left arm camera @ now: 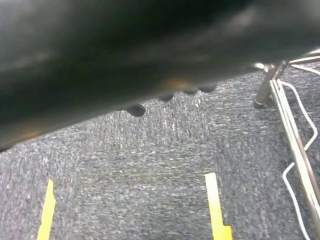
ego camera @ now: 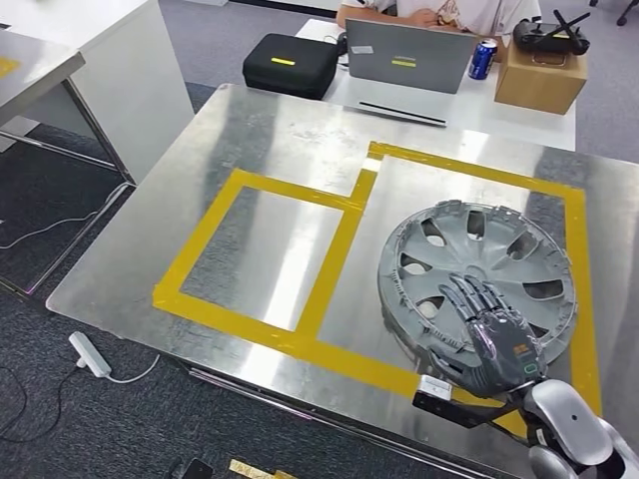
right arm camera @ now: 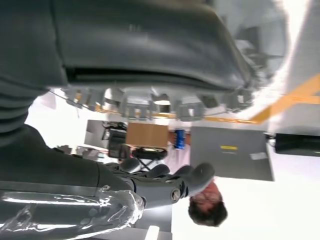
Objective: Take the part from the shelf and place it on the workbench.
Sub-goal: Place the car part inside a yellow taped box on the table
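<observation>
While its dark fingers (ego camera: 471,299) are spread above it, the right hand (ego camera: 493,334) is held over the grey hubcap (ego camera: 476,274) without clasping it. That hubcap lies on the steel counter (ego camera: 249,130), inside the right yellow-taped frame (ego camera: 580,259). Beyond, a person (ego camera: 429,12) sits behind a laptop (ego camera: 406,58), beside a blue can (ego camera: 482,58). The left hand's state cannot be told.

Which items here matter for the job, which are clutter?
Job:
hubcap, inside the yellow tape box
right hand, fingers held over the hubcap
workbench

Clutter:
laptop
black case
can
cardboard box
</observation>
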Controlling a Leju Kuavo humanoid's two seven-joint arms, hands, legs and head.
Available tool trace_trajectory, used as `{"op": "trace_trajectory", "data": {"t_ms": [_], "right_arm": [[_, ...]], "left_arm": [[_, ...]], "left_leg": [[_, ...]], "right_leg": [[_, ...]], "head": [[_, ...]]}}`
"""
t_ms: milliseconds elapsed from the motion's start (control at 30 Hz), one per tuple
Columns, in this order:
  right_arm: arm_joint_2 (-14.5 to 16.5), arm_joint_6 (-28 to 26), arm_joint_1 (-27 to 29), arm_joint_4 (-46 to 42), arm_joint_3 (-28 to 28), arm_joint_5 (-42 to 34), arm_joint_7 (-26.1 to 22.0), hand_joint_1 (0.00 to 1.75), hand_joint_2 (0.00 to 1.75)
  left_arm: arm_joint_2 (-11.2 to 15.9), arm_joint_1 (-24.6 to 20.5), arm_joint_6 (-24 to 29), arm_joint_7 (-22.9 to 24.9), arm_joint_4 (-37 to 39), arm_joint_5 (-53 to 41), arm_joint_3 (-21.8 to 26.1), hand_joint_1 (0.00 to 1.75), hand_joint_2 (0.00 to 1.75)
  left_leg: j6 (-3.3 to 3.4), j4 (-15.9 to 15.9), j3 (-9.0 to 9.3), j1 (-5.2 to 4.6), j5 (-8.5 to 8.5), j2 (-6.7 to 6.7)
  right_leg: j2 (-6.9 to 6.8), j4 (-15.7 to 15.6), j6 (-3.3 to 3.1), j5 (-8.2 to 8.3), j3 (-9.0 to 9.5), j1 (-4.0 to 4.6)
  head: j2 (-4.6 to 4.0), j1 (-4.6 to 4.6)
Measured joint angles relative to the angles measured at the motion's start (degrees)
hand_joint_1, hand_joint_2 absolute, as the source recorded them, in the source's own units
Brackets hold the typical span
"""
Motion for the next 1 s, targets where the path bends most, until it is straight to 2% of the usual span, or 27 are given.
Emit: {"op": "trace_trajectory", "data": {"t_ms": [67,100,200,233,267,300,367,433,533,600,633,700,733,767,800,833,900,933,1000], "right_arm": [[-1.0,0.5,0.4,-1.3,0.0,-1.4,-0.9,0.00,0.00],[-1.5,0.8,0.5,-1.9,-0.1,-2.3,-1.4,0.00,0.00],[-2.6,1.0,1.2,-3.4,-0.3,-5.2,-2.9,0.00,0.00],[-2.7,0.7,1.7,-3.8,-0.3,-6.3,-3.6,0.00,0.00],[-2.8,0.2,2.2,-4.3,-0.5,-7.6,-4.5,0.00,0.00],[-2.8,-0.7,2.8,-5.0,-0.8,-9.1,-5.6,0.00,0.00],[-2.6,-3.8,4.0,-6.7,-1.7,-12.2,-8.3,0.00,0.00],[-1.6,-7.8,5.2,-8.6,-3.2,-14.3,-10.8,0.00,0.00],[1.0,-12.5,6.8,-10.8,-4.9,-15.5,-12.7,0.00,0.00],[3.3,-15.9,7.4,-12.2,-5.6,-16.6,-13.9,0.00,0.00],[4.5,-17.5,7.5,-12.9,-5.9,-17.4,-14.5,0.00,0.00],[6.8,-20.0,7.9,-14.1,-6.3,-19.1,-15.5,0.00,0.00],[7.9,-21.0,8.2,-14.6,-6.5,-20.2,-16.2,0.00,0.00],[9.1,-22.1,8.4,-15.1,-6.7,-21.3,-16.8,0.00,0.00],[10.4,-23.3,8.7,-15.6,-6.9,-22.6,-17.5,0.00,0.00],[11.7,-24.4,8.9,-16.1,-7.2,-23.8,-18.1,0.00,0.00],[13.8,-25.9,9.2,-17.2,-7.8,-25.6,-18.9,0.00,0.00],[14.6,-26.2,9.3,-17.6,-8.0,-26.2,-19.1,0.00,0.00],[15.8,-26.6,9.6,-18.1,-8.3,-27.2,-19.7,0.00,0.00]], "left_arm": [[0.0,0.2,0.0,-0.2,0.0,0.0,0.1,0.00,0.00],[0.1,0.3,-0.1,-0.2,0.0,0.0,0.1,0.00,0.00],[0.1,0.3,-0.3,-0.4,0.0,0.0,0.2,0.00,0.00],[0.1,0.3,-0.3,-0.4,0.0,0.0,0.3,0.00,0.00],[0.1,0.4,-0.4,-0.5,0.0,0.0,0.3,0.00,0.00],[0.1,0.4,-0.4,-0.7,0.0,0.0,0.4,0.00,0.00],[0.1,0.4,-0.2,-0.9,0.0,0.0,0.5,0.00,0.00],[0.0,0.4,0.2,-1.2,0.0,0.0,0.6,0.00,0.00],[0.0,0.5,1.2,-1.2,0.0,0.0,0.7,0.00,0.00],[-0.2,0.5,2.1,-1.2,0.0,-0.3,0.8,0.00,0.00],[-0.3,0.5,2.6,-1.2,0.0,-0.4,0.8,0.00,0.00],[-0.5,0.5,3.3,-1.0,0.0,-0.6,0.8,0.00,0.00],[-0.7,0.6,3.6,-0.9,0.0,-0.6,0.8,0.00,0.00],[-0.8,0.6,4.0,-0.8,0.0,-0.7,0.8,0.00,0.00],[-0.9,0.6,4.3,-0.7,0.0,-0.9,0.8,0.00,0.00],[-1.0,0.6,4.5,-0.6,0.0,-1.0,0.9,0.00,0.00],[-1.2,0.6,4.9,-0.4,0.0,-1.1,0.9,0.00,0.00],[-1.3,0.5,5.0,-0.3,0.0,-1.2,0.9,0.00,0.00],[-1.5,0.4,5.2,-0.2,0.0,-1.2,0.9,0.00,0.00]], "left_leg": [[0.56,-0.4,0.15,0.16,0.30,0.04],[0.85,-0.6,0.25,0.28,0.44,0.07],[1.22,-0.7,0.29,0.32,0.51,0.10],[1.24,-0.7,0.30,0.30,0.50,0.10],[1.25,-0.7,0.31,0.28,0.48,0.10],[1.24,-0.7,0.38,0.28,0.46,0.09],[1.05,-0.7,0.54,0.20,0.31,0.04],[0.58,-0.5,0.49,-0.03,0.16,-0.02],[-0.20,-0.4,0.37,-0.07,0.14,-0.03],[-0.85,1.2,-0.19,0.04,-1.31,-0.01],[-1.18,3.6,-1.20,0.12,-2.92,0.00],[-1.62,11.0,-4.45,0.29,-6.67,0.01],[-1.72,14.1,-5.84,0.35,-7.73,0.01],[-1.75,15.4,-6.45,0.37,-7.67,0.01],[-1.69,14.6,-6.04,0.38,-6.51,0.01],[-1.56,12.0,-4.68,0.39,-4.55,0.01],[-1.09,4.5,-0.93,0.33,-0.99,0.01],[-0.85,1.7,0.38,0.28,-0.27,0.01],[-0.48,-0.3,1.14,0.11,-0.36,0.02]], "right_leg": [[-0.04,0.6,0.58,-0.59,-0.42,-0.13],[-0.04,2.3,0.83,-1.68,-1.21,-0.15],[-0.06,12.6,1.36,-6.65,-6.06,-0.18],[-0.07,15.1,1.46,-7.30,-7.31,-0.18],[-0.08,15.7,1.51,-6.91,-7.67,-0.18],[-0.10,14.1,1.49,-5.51,-6.91,-0.19],[-0.19,6.5,1.36,-1.89,-3.09,-0.20],[-0.15,0.7,0.91,-0.26,-0.08,-0.13],[0.03,-0.3,0.05,-0.14,0.47,-0.02],[-0.03,-0.5,-0.59,0.02,0.60,-0.16],[-0.08,-0.6,-0.88,0.07,0.66,-0.24],[-0.16,-0.6,-1.23,0.02,0.65,-0.20],[-0.19,-0.6,-1.28,0.00,0.65,-0.18],[-0.19,-0.6,-1.32,-0.02,0.67,-0.16],[-0.15,-0.5,-1.33,-0.02,0.73,-0.16],[-0.11,-0.5,-1.31,-0.03,0.83,-0.16],[-0.01,-0.5,-1.17,-0.11,0.97,-0.04],[0.02,-0.4,-1.01,-0.13,0.88,0.07],[0.03,-0.3,-0.49,-0.03,0.58,0.19]], "head": [[0.00,0.02],[0.00,0.13],[0.00,0.42],[0.00,0.43],[0.00,0.46],[0.00,0.47],[0.00,0.49],[0.00,0.44],[0.00,0.40],[0.00,0.25],[0.00,0.15],[0.00,-0.01],[0.00,0.02],[0.00,0.01],[0.00,0.00],[0.00,0.00],[0.00,-0.01],[0.00,0.00],[0.00,0.05]]}}
